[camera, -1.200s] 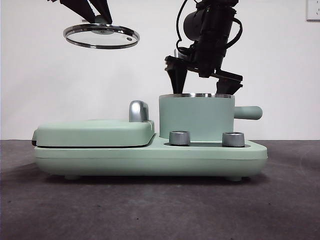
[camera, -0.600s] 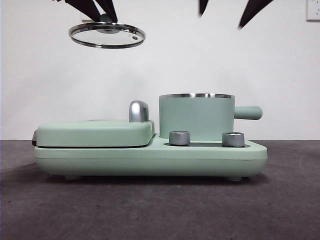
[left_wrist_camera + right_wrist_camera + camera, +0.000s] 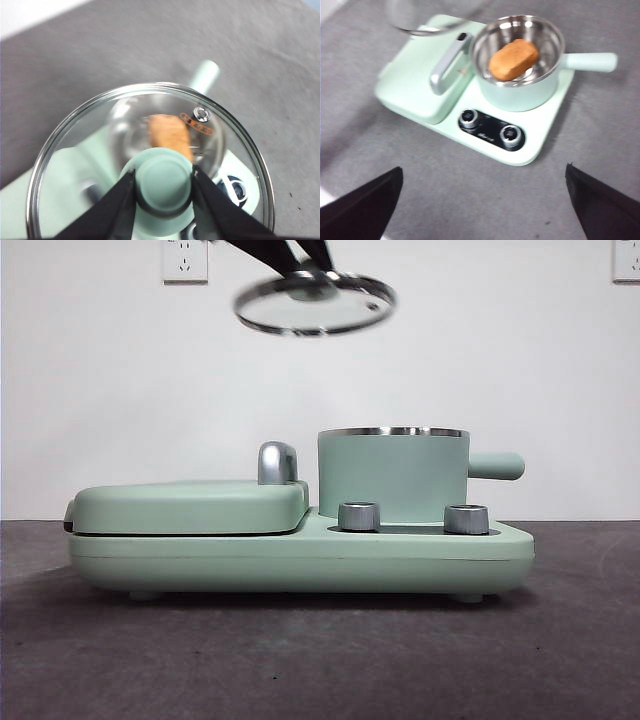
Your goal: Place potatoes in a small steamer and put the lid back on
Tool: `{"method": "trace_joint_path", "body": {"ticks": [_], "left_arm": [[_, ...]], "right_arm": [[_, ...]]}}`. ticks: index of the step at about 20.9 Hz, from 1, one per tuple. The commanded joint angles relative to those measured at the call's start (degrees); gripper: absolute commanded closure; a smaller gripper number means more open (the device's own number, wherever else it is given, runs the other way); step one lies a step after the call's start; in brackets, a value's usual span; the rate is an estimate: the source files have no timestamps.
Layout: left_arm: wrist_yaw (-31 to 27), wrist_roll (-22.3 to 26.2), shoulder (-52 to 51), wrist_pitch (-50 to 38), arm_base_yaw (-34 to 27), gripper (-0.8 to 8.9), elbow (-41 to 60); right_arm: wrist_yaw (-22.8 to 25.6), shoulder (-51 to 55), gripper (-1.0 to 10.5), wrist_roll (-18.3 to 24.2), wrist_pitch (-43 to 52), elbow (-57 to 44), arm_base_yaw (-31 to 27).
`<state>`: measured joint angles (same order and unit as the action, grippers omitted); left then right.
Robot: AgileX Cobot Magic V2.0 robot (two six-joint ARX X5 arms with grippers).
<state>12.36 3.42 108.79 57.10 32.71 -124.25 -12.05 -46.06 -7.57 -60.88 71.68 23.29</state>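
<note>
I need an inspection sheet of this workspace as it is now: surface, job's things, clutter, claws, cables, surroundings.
Surface: dark grey table, bare around the appliance.
Job's things: potato lies inside the small steamer; lid is in the air, up and to the side of the steamer, not on it.
Clutter: mint-green griddle with chrome handle; two knobs.
Claws: left claw shut on the lid's knob; right claw open, empty, high above the table.
Cables: nothing seen.
Surroundings: white wall, wall socket.

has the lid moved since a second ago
Yes. In the front view the lid, held by its knob in the left end effector, has shifted sideways from above the griddle cover toward the small steamer, still high above it.
</note>
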Motion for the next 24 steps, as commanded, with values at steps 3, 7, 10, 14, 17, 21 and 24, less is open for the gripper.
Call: {"method": "trace_joint_path", "body": {"ticks": [3, 7, 10, 14, 17, 21, 24], "left_arm": [[0.5, 0.0, 4.9, -6.3, 3.5, 7.98, -1.9], [0.5, -0.2, 8.8, -10.5, 4.5, 7.98, -1.9], [0.5, -1.2, 11.4, -12.7, 4.7, 7.98, -1.9], [0.5, -1.5, 14.1, -15.0, 4.7, 7.98, -1.9], [0.5, -1.6, 15.7, -15.0, 4.7, 7.98, -1.9], [-1.9, -1.5, 16.0, -15.2, 4.7, 7.98, -1.9], [-2.0, -1.5, 16.0, -14.3, 4.3, 7.98, -1.9]], "right_arm": [[0.2, 11.7, 4.3, -4.9, 5.8, -13.4, 1.3], [0.1, 18.0, 4.3, -7.0, 6.8, -19.7, 1.3], [0.0, 19.3, 4.3, -7.2, 6.9, -20.4, 1.3], [0.0, 19.3, 4.3, -7.2, 6.9, -20.4, 1.3], [0.0, 19.3, 4.3, -7.2, 6.9, -20.4, 1.3], [0.0, 19.3, 4.3, -7.2, 6.9, -20.4, 1.3], [0.1, 19.3, 4.3, -7.4, 6.9, -20.4, 1.3]]}}
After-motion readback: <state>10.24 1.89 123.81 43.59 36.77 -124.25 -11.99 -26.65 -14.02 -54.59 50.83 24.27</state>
